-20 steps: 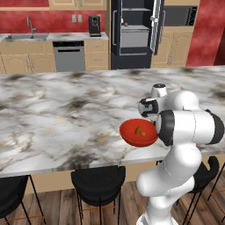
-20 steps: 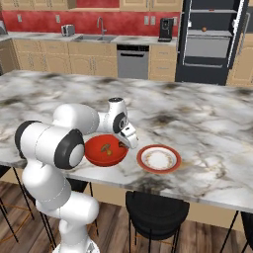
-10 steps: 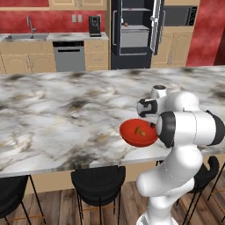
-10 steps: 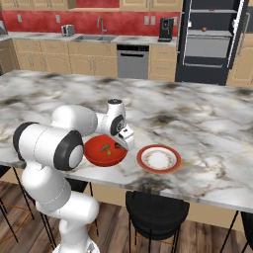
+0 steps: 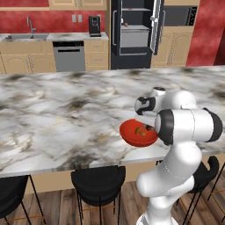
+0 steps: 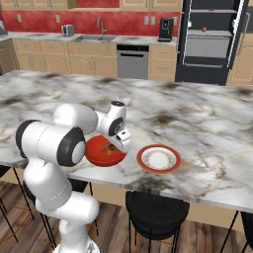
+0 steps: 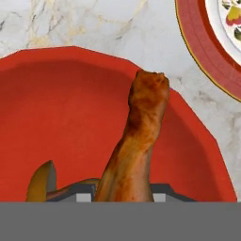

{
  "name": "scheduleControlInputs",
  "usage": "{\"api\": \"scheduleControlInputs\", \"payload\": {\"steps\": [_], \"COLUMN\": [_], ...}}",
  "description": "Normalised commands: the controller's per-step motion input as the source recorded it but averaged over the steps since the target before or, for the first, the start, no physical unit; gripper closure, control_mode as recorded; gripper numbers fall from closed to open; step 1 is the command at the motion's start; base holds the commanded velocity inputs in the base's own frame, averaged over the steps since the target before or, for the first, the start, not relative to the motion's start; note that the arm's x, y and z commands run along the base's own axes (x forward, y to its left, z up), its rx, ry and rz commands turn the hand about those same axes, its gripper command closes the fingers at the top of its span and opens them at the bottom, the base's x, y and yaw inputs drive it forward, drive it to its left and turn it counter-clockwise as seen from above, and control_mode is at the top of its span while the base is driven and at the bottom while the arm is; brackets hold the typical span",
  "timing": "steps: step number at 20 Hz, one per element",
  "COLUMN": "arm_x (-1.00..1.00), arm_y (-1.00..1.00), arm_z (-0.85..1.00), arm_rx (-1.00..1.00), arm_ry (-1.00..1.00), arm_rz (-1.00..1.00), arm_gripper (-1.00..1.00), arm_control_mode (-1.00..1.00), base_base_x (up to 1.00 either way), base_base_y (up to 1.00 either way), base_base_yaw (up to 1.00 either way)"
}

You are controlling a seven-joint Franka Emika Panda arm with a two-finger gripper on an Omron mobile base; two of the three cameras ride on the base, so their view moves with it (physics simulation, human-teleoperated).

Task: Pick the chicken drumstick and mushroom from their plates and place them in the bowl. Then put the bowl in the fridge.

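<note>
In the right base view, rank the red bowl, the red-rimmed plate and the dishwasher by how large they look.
1. The dishwasher looks largest, though it stands far back.
2. and 3. The red bowl and the red-rimmed plate look much alike. The arm hides part of the bowl, so I leave these two unranked.

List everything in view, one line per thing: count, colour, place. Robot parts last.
bowl: one, red, near edge of the marble island counter.
chicken drumstick: one, brown, standing in the bowl between the hand's fingers.
mushroom: one, tan, in the bowl beside the drumstick.
plate: one, red rim with white centre, on the counter beside the bowl.
fridge: one, black, doors open, back wall.
dishwasher: one, grey, under the back counter.
sink: one, back counter.
coffee machine: one, black, back counter.
stools: black, under the island.
hand: one, white, over the bowl, shut on the drumstick.
</note>
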Motion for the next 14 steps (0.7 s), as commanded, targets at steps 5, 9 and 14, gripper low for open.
{"api": "scheduleControlInputs", "payload": {"steps": [5,9,14], "arm_x": [0.03,0.0,0.0], "arm_y": [0.26,0.04,0.0], "arm_z": [-0.04,-0.13,-0.14], "arm_rx": [-0.09,-0.07,-0.04], "arm_ry": [0.11,0.09,0.04], "arm_rz": [0.0,0.0,0.0], "arm_gripper": [1.0,1.0,1.0], "arm_control_mode": [-1.0,-1.0,-1.0], "base_base_x": [0.0,0.0,0.0], "base_base_y": [0.0,0.0,0.0], "base_base_yaw": [0.0,0.0,0.0]}}
